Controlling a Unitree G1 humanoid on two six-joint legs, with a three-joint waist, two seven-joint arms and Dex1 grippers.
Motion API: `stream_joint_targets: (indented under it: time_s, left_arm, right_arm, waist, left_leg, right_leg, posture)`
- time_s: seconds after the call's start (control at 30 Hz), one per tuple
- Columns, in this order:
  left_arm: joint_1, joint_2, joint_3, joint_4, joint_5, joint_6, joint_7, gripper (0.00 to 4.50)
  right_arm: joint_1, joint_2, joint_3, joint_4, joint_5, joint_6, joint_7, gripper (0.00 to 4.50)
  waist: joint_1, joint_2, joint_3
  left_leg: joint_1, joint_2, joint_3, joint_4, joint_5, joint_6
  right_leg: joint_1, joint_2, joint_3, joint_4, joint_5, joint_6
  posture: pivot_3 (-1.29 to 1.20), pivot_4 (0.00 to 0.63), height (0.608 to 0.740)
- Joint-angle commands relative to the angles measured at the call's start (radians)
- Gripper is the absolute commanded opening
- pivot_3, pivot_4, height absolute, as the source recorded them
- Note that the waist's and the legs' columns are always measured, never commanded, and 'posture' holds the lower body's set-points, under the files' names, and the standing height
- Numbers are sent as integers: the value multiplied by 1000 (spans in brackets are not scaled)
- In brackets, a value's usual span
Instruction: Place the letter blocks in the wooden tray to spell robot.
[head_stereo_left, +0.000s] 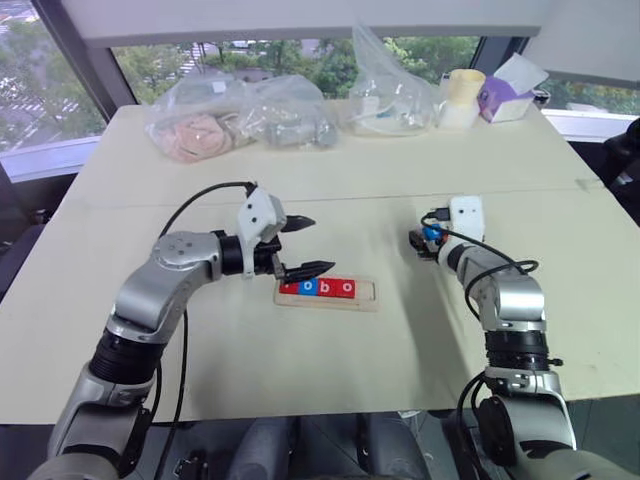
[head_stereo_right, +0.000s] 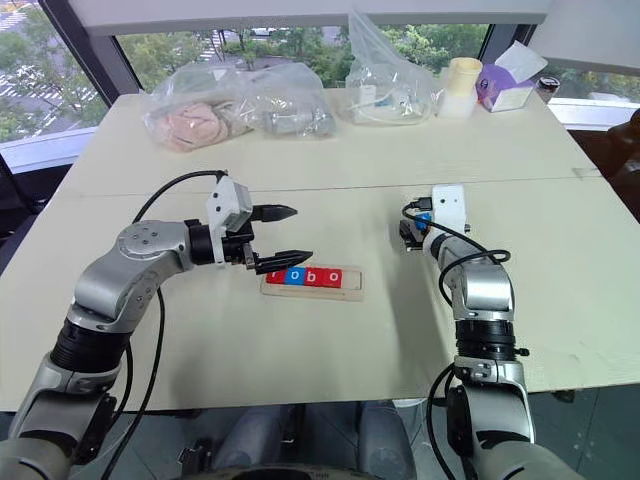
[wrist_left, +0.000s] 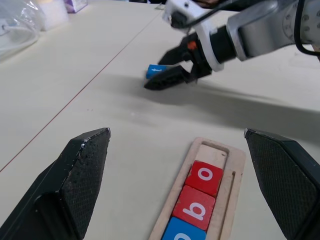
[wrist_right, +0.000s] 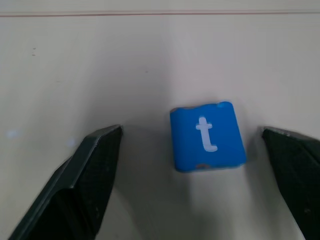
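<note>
From the head views, the wooden tray (head_stereo_left: 327, 293) lies on the worktop (head_stereo_left: 330, 180) just under and beside the lower fingertip of the left claw (head_stereo_left: 305, 245), which hovers wide open and holds nothing; four letter blocks (head_stereo_left: 318, 288) sit in a row in the tray, leaving a bare slot at the end farther from that claw. The right claw (head_stereo_left: 424, 243) is well apart from the tray, low over the worktop, with a blue tile at its tip. In the left wrist view, the left claw's two fingers (wrist_left: 75, 185) stand far apart, with the tray and its red "o" and "b" tiles between them below. In the right wrist view, the blue "t" block (wrist_right: 207, 135) lies flat on the worktop between the right claw's spread fingers (wrist_right: 85, 180), nearer one finger, touched by neither.
</note>
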Motion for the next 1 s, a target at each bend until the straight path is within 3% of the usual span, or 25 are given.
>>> stream_joint_targets:
  time_s: [0.03,0.1,0.27,0.43,0.63,0.73,1.0]
  left_arm:
    - [8,8,4,-17,5,-15,-5,4500]
    - [15,10,1,-21,7,-16,-8,4500]
    - [26,15,3,-25,3,-16,-10,4500]
    - [44,28,-1,-52,-10,-2,-29,4500]
    - [80,72,7,-104,-53,46,-71,4500]
    - [81,80,-1,-106,-58,55,-86,4500]
    - [57,74,-37,-64,-32,33,-118,4500]
  right_arm:
    - [-3,-8,0,58,-15,-31,-32,4224]
    - [-5,-2,-2,59,-7,-46,-37,3652]
    - [-3,-4,3,40,-8,-34,-55,1236]
    - [6,10,-46,-85,9,60,-123,1203]
    - [178,135,-109,-696,65,517,-191,1203]
    - [226,223,-112,-864,45,664,-234,1203]
    - [262,393,-121,-957,11,821,-271,1203]
  waist:
    - [0,0,0]
    - [1,0,0]
    - [7,0,0]
    - [7,0,0]
    - [5,0,0]
    - [3,0,0]
    - [5,1,0]
  left_leg:
    - [2,0,0,0,0,0]
    - [6,0,0,0,0,0]
    - [13,0,-2,-1,0,0]
    - [13,0,-3,-2,0,0]
    - [10,0,-4,-6,-1,1]
    - [10,0,-4,-7,-1,1]
    - [10,0,-4,-7,-3,-2]
  right_leg:
    - [2,0,0,0,0,0]
    - [6,0,0,0,0,0]
    - [16,0,-1,-5,-3,-3]
    - [15,0,-1,-5,-3,-3]
    - [11,0,-1,-5,-4,-1]
    - [10,0,-1,-5,-4,-1]
    - [11,-1,-1,-7,-4,-3]
  posture:
    - [0,150,740]
    - [0,150,740]
    - [0,150,740]
    - [0,150,740]
    - [0,150,740]
    - [0,150,740]
    - [0,150,740]
